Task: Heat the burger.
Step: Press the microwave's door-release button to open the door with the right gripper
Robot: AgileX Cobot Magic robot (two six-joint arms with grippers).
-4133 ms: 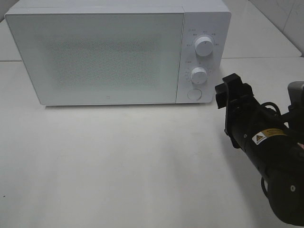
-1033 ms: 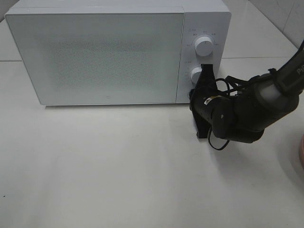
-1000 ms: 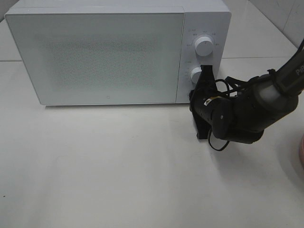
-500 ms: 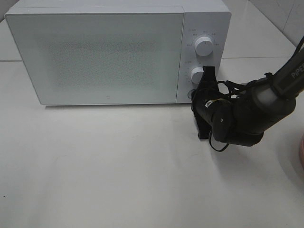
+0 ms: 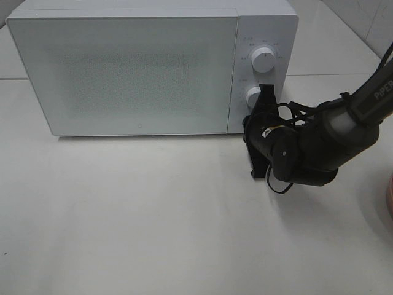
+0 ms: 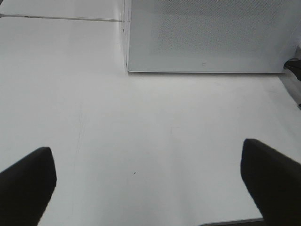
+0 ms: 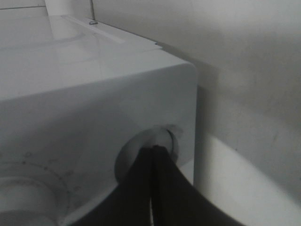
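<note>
Touching the round button (image 7: pixel 134 147) of the microwave (image 5: pixel 123 67), clenched right pincer (image 7: pixel 153 149) masking it overhead, left pincer (image 6: pixel 149 181) spread wide

Items, by count. One microwave (image 5: pixel 141 67). One table (image 5: pixel 123 215). Two knobs: the upper knob (image 5: pixel 264 59) and the lower knob (image 5: pixel 253 96). One round button (image 7: pixel 134 150). One pink plate (image 5: pixel 390 196), of which only the rim is in view. Two grippers, both mine: my left gripper (image 6: pixel 149 181) and my right gripper (image 7: pixel 152 151).
</note>
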